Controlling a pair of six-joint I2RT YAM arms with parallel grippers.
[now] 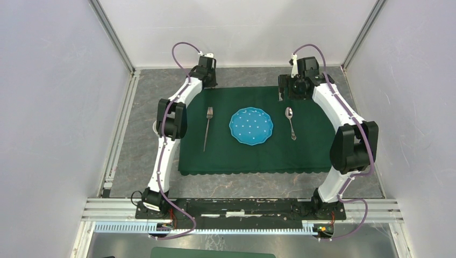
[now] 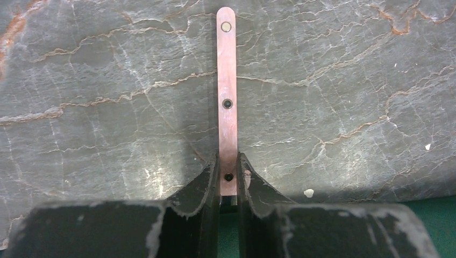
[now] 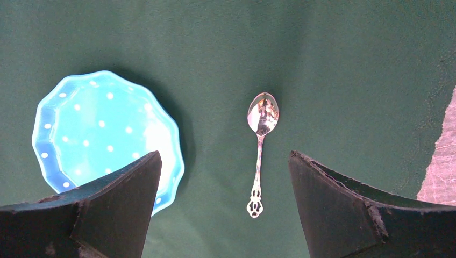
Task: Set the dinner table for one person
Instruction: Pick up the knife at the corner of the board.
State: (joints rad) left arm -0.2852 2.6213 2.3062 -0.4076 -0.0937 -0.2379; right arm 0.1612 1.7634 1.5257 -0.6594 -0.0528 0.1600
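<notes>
The left hand (image 2: 228,159) pinches a pink riveted strip (image 2: 227,97), its lower end hidden. The right hand (image 3: 225,156) hovers spread above the spoon (image 3: 260,145).

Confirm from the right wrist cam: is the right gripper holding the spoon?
No, the right gripper is wide open, and the spoon lies flat on the green cloth, clear of both fingers.

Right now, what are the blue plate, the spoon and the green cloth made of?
Blue plate: probably glazed ceramic, though it could be plastic; glossy with bright glare, white dots, wavy rim.
Spoon: polished metal, likely steel or silver; its bowl mirrors the surroundings, and the handle end is ornate and pierced.
Green cloth: fabric, matte, with a scalloped edge.
</notes>
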